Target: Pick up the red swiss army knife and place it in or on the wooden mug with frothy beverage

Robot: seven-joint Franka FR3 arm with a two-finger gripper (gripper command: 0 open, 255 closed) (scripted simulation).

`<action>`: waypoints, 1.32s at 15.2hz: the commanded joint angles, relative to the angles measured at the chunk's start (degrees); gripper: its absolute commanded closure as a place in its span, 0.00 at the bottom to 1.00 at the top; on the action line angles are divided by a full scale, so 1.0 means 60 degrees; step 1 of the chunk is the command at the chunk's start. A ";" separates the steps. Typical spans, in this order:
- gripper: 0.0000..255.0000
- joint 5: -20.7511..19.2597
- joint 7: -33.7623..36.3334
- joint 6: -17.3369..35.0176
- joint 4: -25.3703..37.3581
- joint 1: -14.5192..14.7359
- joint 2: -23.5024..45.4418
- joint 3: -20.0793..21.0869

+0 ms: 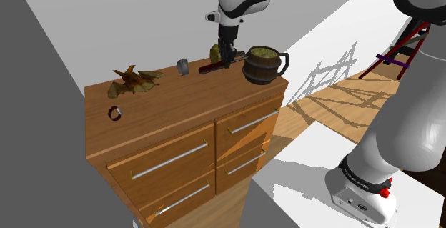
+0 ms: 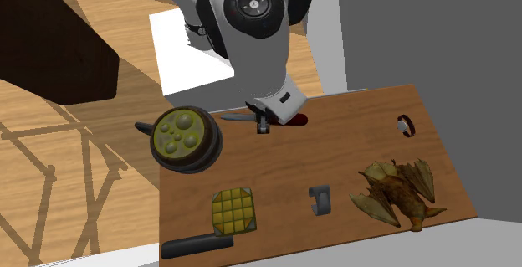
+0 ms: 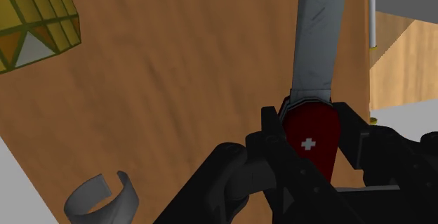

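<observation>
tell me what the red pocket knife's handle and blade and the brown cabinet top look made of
The red pocket knife: handle looks like smooth red plastic or enamel, with a white cross; its flat grey blade reads as dull metal, probably. The brown cabinet top: seemingly wood, from the streaky grain, with a low sheen.

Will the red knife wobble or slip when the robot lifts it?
Probably stiff: the knife looks hard, with a straight grey blade. It may tip blade-down, since the gripper clasps only the red end and the long blade sticks out. The smooth handle might slip a little.
</observation>
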 commanded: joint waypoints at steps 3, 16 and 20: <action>1.00 -0.0013 0.0015 -0.0490 0.0385 -0.0005 -0.0103 -0.0006; 1.00 -0.0039 0.0077 -0.2123 0.1916 -0.0013 -0.0206 -0.0013; 1.00 -0.0015 -0.0753 -0.2046 0.1345 -0.0459 -0.0667 -0.0387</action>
